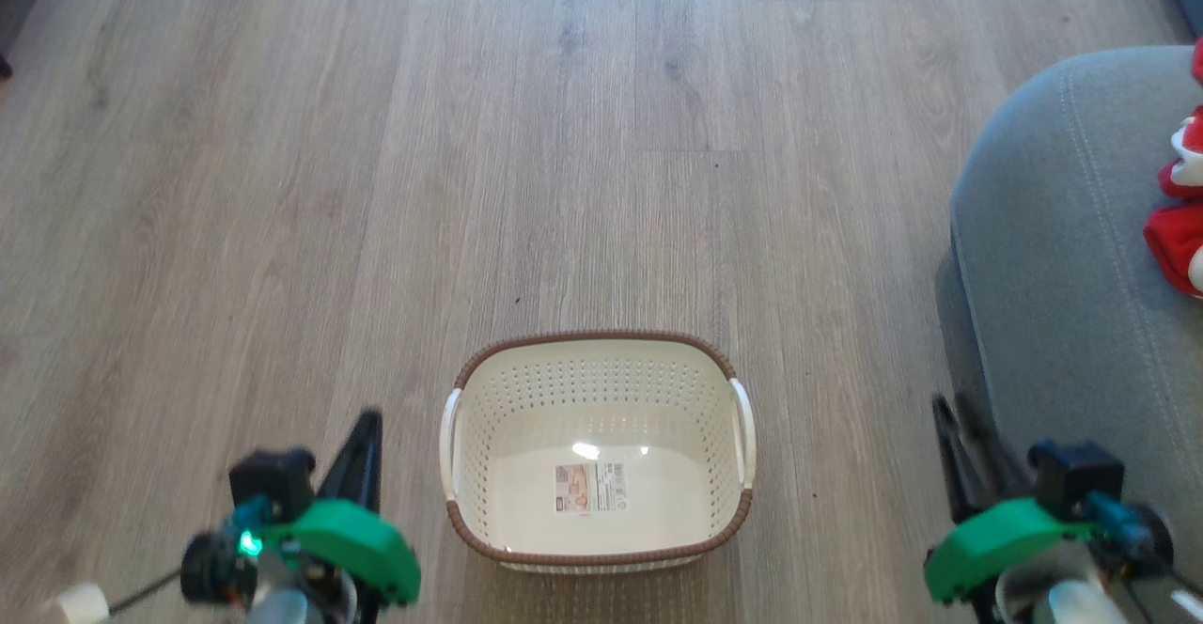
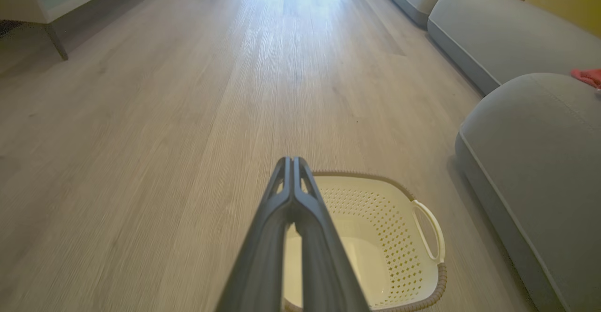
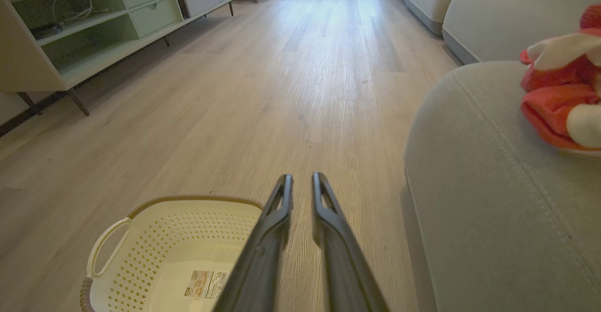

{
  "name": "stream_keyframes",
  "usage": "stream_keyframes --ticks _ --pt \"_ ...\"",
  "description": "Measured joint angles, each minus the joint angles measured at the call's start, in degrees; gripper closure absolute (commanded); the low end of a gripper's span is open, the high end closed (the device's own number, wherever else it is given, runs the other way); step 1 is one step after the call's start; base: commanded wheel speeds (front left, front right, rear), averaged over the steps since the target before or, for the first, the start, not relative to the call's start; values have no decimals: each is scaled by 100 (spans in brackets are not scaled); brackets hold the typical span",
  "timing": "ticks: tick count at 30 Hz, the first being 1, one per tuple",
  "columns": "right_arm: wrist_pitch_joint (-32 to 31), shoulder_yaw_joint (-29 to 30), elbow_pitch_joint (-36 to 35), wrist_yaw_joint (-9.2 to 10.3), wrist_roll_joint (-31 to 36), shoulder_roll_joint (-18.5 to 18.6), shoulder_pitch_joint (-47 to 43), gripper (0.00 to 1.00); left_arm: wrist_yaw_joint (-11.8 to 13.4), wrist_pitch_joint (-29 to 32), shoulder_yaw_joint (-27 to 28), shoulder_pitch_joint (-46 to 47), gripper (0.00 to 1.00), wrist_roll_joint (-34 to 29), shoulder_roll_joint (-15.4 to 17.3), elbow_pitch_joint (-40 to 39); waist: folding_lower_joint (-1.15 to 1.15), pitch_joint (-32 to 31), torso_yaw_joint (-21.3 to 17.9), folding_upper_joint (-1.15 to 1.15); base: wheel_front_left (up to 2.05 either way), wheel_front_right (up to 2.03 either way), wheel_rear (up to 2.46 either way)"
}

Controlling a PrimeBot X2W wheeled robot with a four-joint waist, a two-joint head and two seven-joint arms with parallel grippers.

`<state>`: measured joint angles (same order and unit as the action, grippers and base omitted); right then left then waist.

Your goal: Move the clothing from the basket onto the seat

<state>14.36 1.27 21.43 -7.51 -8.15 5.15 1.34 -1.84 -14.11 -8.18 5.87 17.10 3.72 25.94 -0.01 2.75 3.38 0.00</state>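
Clothing (image 3: 558, 96), bright red with white trim, lies bunched on the grey seat (image 3: 493, 199) to the right of the basket (image 1: 599, 340). I see the left gripper (image 2: 292, 160) closed left of the basket and the right gripper (image 3: 302, 177) right of it, slightly parted, holding nothing.

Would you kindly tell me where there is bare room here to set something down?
The seat is bare between its rounded edge and the clothing, the only crowded spot. The basket is empty. Open floor lies beyond and left of it.

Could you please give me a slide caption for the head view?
Empty basket on the wood floor; the red clothing lies on the grey seat at right.
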Motion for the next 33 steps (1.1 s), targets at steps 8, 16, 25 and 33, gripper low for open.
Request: stream_keyframes --ticks 8,16,25,33 --pt "-130 14 110 0 -444 -23 -111 100 -8 145 42 -200 100 394 -2 100 0 -17 -21 0 0 0 0" --pt "-246 38 74 0 -914 -29 -106 100 -48 248 90 -200 100 822 -5 44 0 -31 -40 0 0 0 0" --pt "-380 78 19 0 -1519 -44 -94 100 -57 374 180 -201 100 1361 -15 -63 1 -49 -64 0 0 0 0" --pt "-527 123 -22 1 -2048 -85 -88 100 -101 508 269 -201 100 1830 -22 -112 1 -65 -86 0 0 0 0"
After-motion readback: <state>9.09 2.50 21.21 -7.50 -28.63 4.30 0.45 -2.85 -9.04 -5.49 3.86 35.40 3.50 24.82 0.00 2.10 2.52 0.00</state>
